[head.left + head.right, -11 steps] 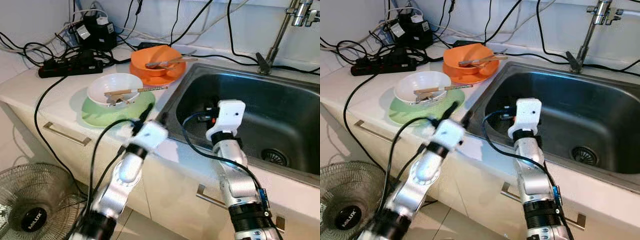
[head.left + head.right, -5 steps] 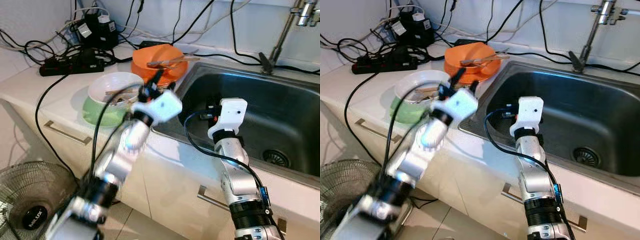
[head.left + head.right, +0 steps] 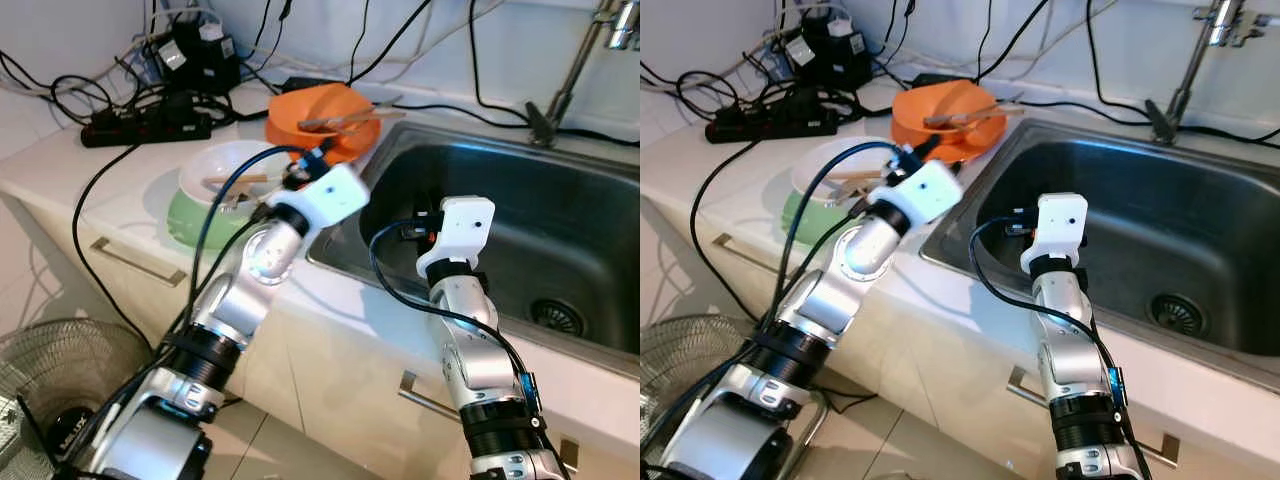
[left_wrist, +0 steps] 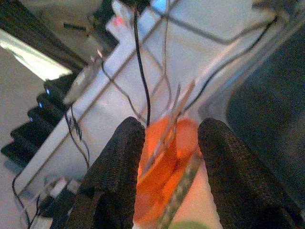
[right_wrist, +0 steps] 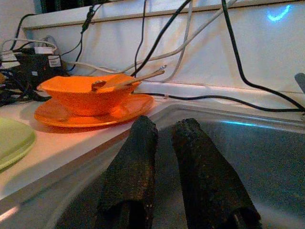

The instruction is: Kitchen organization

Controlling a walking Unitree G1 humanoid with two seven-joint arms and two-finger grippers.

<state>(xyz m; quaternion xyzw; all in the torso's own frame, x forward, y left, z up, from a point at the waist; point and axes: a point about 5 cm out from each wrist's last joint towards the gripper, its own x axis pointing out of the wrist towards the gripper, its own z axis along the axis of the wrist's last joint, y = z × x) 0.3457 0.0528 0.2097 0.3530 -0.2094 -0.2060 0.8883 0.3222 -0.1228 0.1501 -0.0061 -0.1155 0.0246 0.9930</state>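
Note:
An orange bowl [image 3: 322,108] with a spoon and chopsticks [image 3: 345,118] sits on an orange plate [image 3: 350,152] at the back of the counter. In front of it a white bowl [image 3: 225,165] holding chopsticks [image 3: 235,181] rests on a green plate [image 3: 195,215]. My left gripper [image 3: 305,168] hovers open just right of the white bowl, its fingers [image 4: 121,157] pointing at the orange bowl [image 4: 164,162]. My right gripper [image 5: 164,126] is shut and empty, held inside the left part of the steel sink [image 3: 560,230].
A faucet [image 3: 575,70] stands behind the sink. A black power strip [image 3: 145,130] and tangled cables lie at the counter's back left. Below the counter are drawer handles [image 3: 135,262], and a floor fan [image 3: 70,380] stands at lower left.
My left arm has moved a little up and forward over the counter, beside the white bowl. The right arm has stayed in the sink.

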